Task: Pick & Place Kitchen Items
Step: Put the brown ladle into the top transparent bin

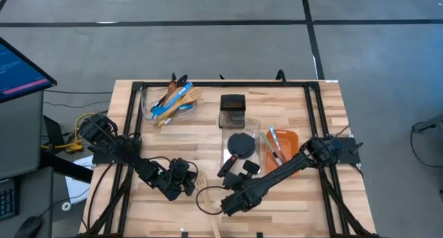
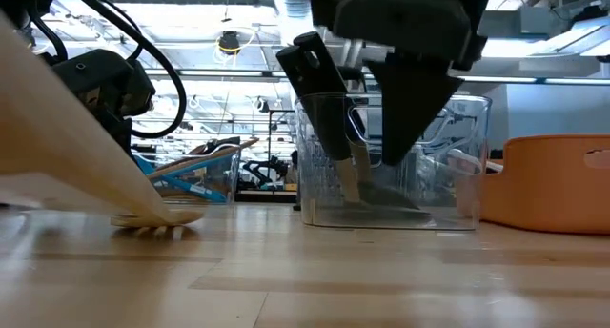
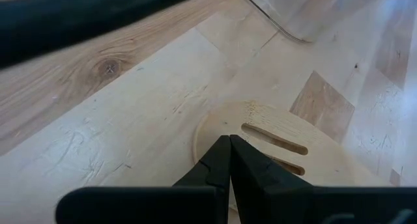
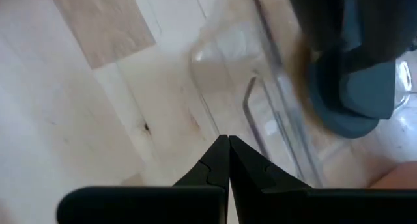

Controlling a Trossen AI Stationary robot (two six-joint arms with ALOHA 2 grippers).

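Note:
A wooden slotted spatula [image 1: 210,209] lies near the table's front edge, its head [image 3: 287,142] on the wood. My left gripper [image 3: 229,142] is shut, with its tips at the rim of that head. My right gripper [image 4: 228,140] is shut and points down above the bare table [image 1: 166,138], at the near left corner of a clear container [image 1: 250,131]. A black utensil [image 1: 241,142] lies in that container, its handle [image 2: 319,80] leaning up. A steel box grater [image 1: 232,108] stands behind the container. My left gripper has its shut fingertips at the near rim of the spatula's slotted head [image 3: 215,123], coming slanting down from the table's left. I cannot tell whether they touch the wood. The head lies flat on the table.
A clear bowl [image 1: 147,99] at the far left holds blue, yellow and wooden utensils. An orange tray [image 1: 291,138] with slim utensils sits to the right of the clear container. A black frame [image 1: 221,84] runs along the table's edges.

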